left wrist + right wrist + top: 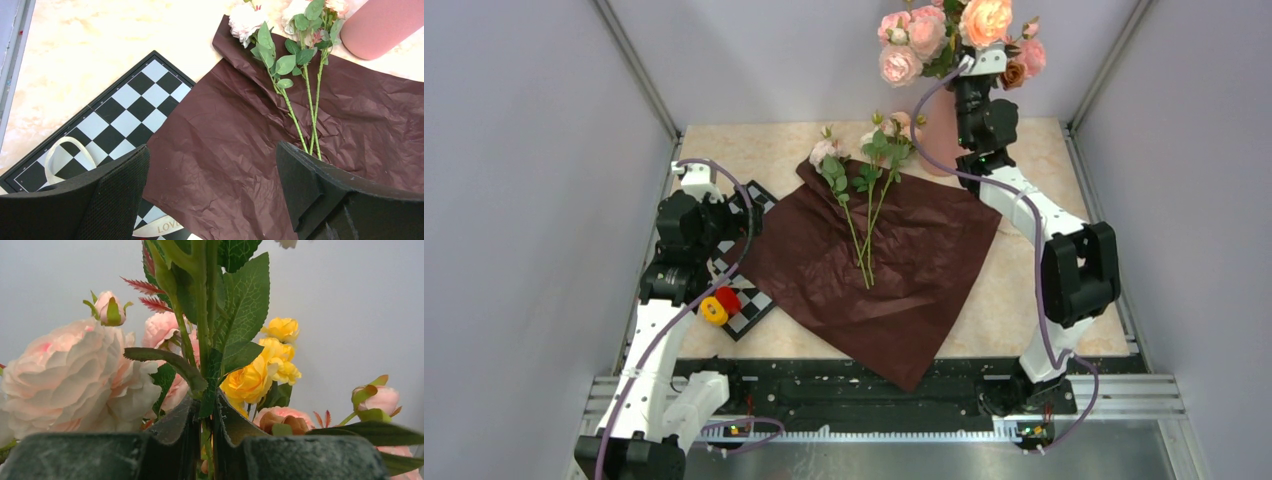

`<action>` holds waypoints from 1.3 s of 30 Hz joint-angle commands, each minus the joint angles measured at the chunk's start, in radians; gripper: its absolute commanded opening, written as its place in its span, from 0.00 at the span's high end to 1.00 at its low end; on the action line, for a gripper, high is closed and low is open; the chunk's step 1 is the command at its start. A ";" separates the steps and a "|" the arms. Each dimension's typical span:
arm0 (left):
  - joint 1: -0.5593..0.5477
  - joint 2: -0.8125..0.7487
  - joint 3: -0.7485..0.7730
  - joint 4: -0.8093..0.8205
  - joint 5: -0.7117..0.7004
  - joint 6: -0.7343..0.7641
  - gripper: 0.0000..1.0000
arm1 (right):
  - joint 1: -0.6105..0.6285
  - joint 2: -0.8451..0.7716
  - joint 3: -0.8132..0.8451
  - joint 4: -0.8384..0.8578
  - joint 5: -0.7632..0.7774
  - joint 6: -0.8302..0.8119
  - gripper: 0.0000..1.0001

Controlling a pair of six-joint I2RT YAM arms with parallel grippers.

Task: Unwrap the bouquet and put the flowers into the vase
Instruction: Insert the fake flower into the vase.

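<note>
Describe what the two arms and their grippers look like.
Both the left arm and right arm have white links with bulky black joints, and a purple cable runs along each. The left gripper and right gripper have dark, matte, wedge-shaped fingers.

paper (894, 275) is showing maroon; vase (380, 27) is showing salmon-pink; board (130, 107) is showing black-white checks; flowers (295, 60) are showing pale pink; large roses (65, 377) are showing pink, yellow

Top view: light is recorded as bright, soft and even; shadows are faint. One bloom of the large roses (984, 20) is blown out to glare. The dark red paper (225, 150) is rendered sharp, creases resolved. The right fingers (75, 457) are rendered soft, slightly out of focus.
</note>
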 commanded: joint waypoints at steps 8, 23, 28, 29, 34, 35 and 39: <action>0.008 0.001 -0.002 0.023 0.018 0.008 0.01 | -0.013 0.036 0.012 -0.037 -0.033 0.031 1.00; 0.009 0.003 -0.003 0.022 0.021 0.010 0.01 | -0.015 0.057 -0.018 -0.060 -0.029 0.046 1.00; 0.009 0.002 -0.002 0.022 0.022 0.010 0.01 | -0.019 0.052 -0.032 -0.066 -0.030 0.052 1.00; 0.009 0.003 -0.002 0.021 0.022 0.010 0.01 | -0.020 0.050 -0.035 -0.066 -0.031 0.053 1.00; 0.009 0.003 -0.003 0.020 0.025 0.010 0.01 | -0.021 0.035 -0.046 -0.072 -0.044 0.048 0.93; 0.009 0.003 -0.002 0.021 0.025 0.009 0.01 | -0.020 0.032 -0.049 -0.073 -0.046 0.047 0.91; 0.009 0.000 -0.003 0.020 0.028 0.008 0.01 | -0.020 0.019 -0.057 -0.076 -0.051 0.044 0.84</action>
